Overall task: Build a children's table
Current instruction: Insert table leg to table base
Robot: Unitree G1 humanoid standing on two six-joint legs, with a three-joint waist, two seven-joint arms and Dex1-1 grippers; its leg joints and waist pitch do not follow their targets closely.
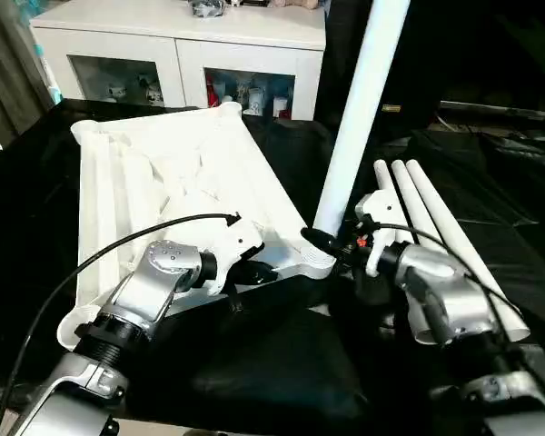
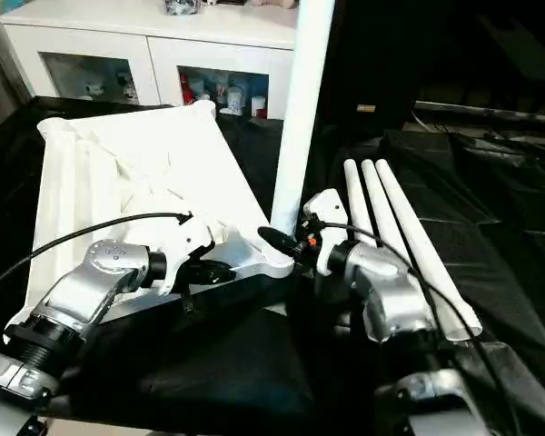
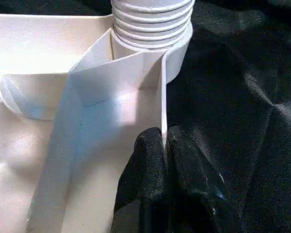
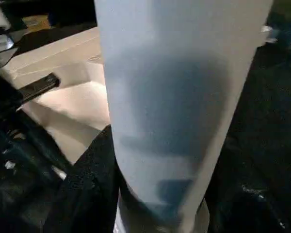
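White leg (image 1: pixel 359 118) upright in tabletop (image 1: pixel 163 173) socket (near corner) | right gripper (image 1: pixel 331 243) gripping

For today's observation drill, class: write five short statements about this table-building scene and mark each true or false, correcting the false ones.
1. One leg stands upright in a corner socket of the tabletop. True.
2. Four spare legs lie on the black cloth. False: three spare legs lie there.
3. The left pincer grips the tabletop's rim. True.
4. The right pincer is far from the upright leg. False: it is at the leg's base.
5. The tabletop lies smooth side up. False: its ribbed underside faces up.
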